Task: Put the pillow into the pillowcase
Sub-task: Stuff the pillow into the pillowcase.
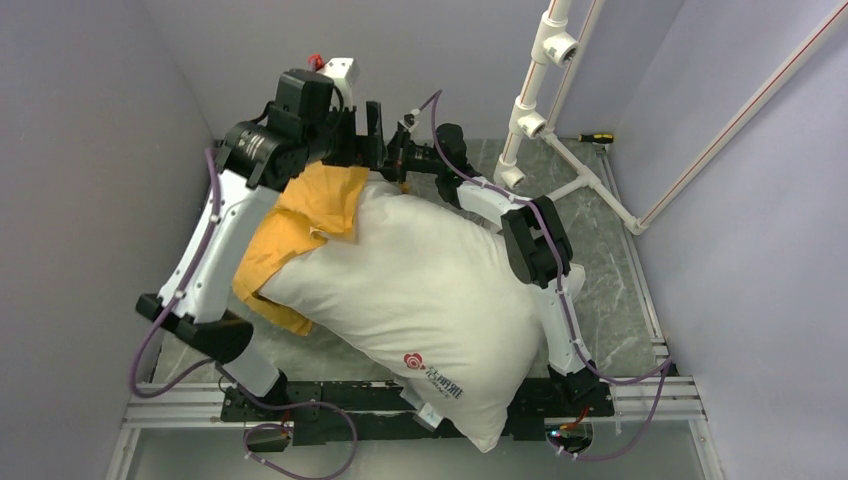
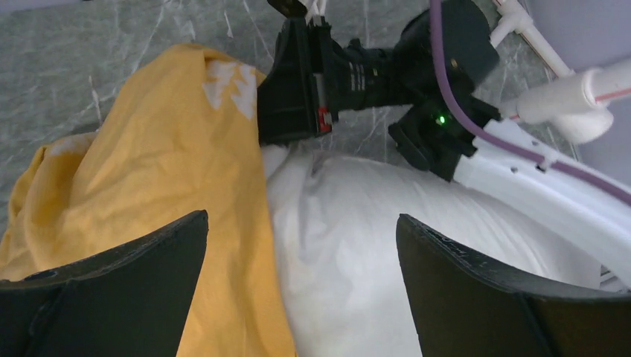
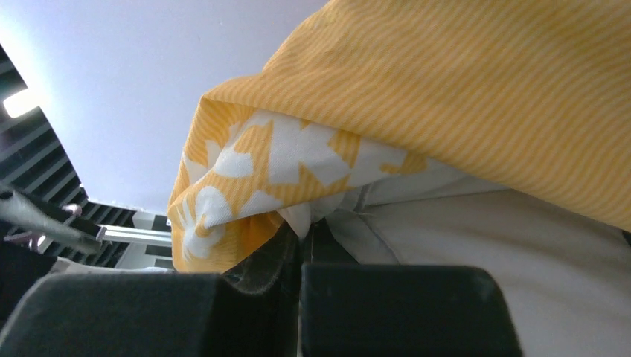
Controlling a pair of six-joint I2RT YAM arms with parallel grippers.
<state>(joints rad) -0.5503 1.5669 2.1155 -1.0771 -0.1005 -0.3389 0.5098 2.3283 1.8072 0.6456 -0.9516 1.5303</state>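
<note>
On table (image 1: 610, 260): white pillow (image 1: 420, 290), far corner under orange pillowcase (image 1: 310, 215); left claw (image 2: 301, 219) wide; right claw (image 3: 301, 253) pinching pillow.

At bottom edge: two black fingers (image 2: 111, 290) of left gripper (image 2: 301, 223), spread wide, holding nothing. Below and between: white pillow (image 2: 372, 245), plump, slightly wrinkled. On left: yellow-orange pillowcase (image 2: 141, 186), draped against pillow end, white triangle print near upper fold. At top centre: right gripper (image 2: 286, 111), black, set at pillowcase edge just where cloth meets pillow. Behind it: green light (image 2: 441, 119), purple cable (image 2: 439, 44), white arm link (image 2: 536, 186). At far right: white pipe (image 2: 573, 97). Beyond: grey marbled table (image 2: 89, 52).
</note>
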